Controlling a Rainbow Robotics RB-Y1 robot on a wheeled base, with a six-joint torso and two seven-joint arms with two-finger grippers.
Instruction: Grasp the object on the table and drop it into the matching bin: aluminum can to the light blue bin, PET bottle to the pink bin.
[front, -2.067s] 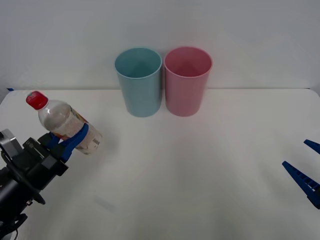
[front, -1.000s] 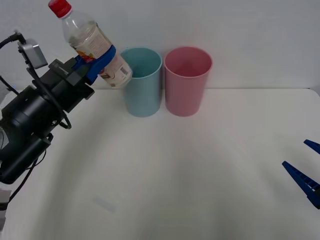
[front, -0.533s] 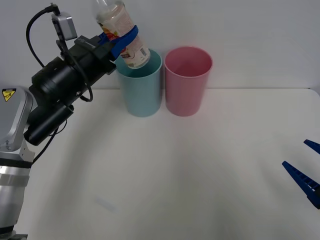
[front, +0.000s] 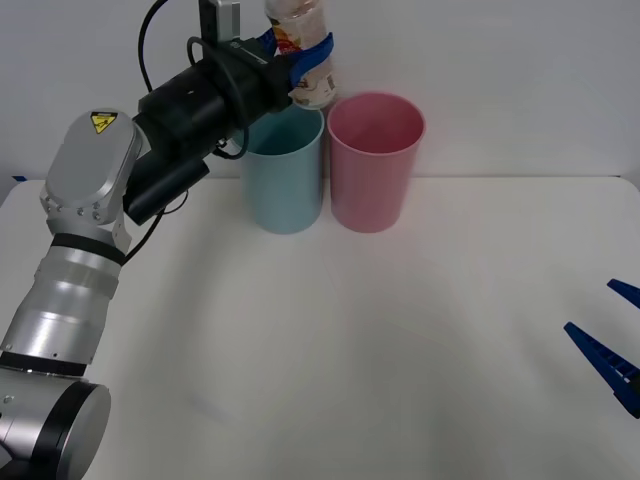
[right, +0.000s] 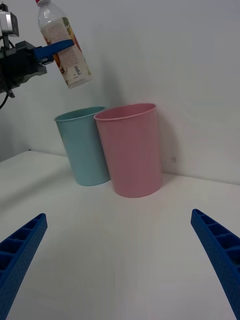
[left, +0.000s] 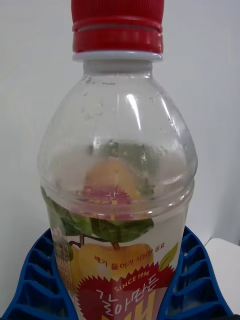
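My left gripper (front: 298, 52) is shut on the PET bottle (front: 305, 40), a clear plastic bottle with a red cap (left: 118, 25) and a pale printed label (left: 119, 280). It holds the bottle high in the air, above the gap between the light blue bin (front: 279, 165) and the pink bin (front: 374, 160), cap end up. In the right wrist view the bottle (right: 64, 42) hangs tilted over the light blue bin (right: 84, 146), beside the pink bin (right: 132, 149). Low at the table's right edge my right gripper (front: 612, 345) stands open, nothing between its fingers.
The two bins stand side by side, touching, at the back of the white table (front: 380, 340), near a plain white wall. My left arm (front: 95, 230) reaches up along the left side.
The left arm has carried the bottle up from the table's left side and to the right, from over the light blue bin's left rim to its right rim. The right gripper has not moved.
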